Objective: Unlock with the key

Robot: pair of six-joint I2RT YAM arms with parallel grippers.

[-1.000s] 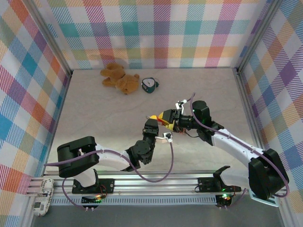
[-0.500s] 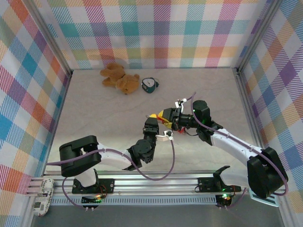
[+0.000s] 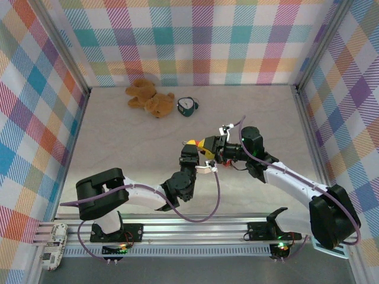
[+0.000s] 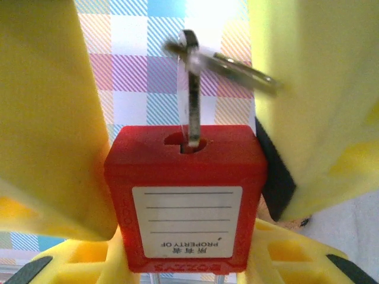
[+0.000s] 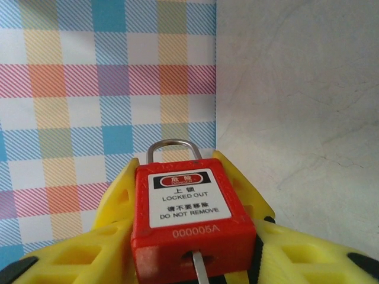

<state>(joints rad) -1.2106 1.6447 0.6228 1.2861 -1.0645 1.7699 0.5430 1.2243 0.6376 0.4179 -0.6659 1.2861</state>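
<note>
Nearest us, a small white device (image 3: 52, 247) lies at the left end of the aluminium rail (image 3: 195, 228) along the front edge. Over the table (image 3: 118, 142) the two tools meet in mid-air.

The right gripper (image 5: 174, 158) has its yellow fingers part open, on both sides of the red padlock (image 5: 192, 219). The face towards the right wrist camera carries a white label. It has a dark header band with Chinese characters, then "LOCKED OUT", another Chinese line and "DO NOT REMOVE". Below the label "000005A" is embossed in the red. The silver shackle (image 5: 172, 142) juts out past the fingertips.

The key (image 4: 190, 89) sits in the keyhole at the padlock's opposite end, with its blade in the slot. Its head is blurred, and a key ring (image 4: 243, 68) passes through the head.

In the left wrist view the back label reads "PROPERTY OF", upside down, with four blank lines. Embossed letters at the edge look like "BOZZYS". The left gripper (image 3: 190, 148) has the padlock's shackle end between its fingers, but we cannot tell whether they grip it.

Farther back, a brown teddy bear (image 3: 148, 97) and a teal alarm clock (image 3: 188, 106) lie near the plaid wall (image 3: 195, 41).
</note>
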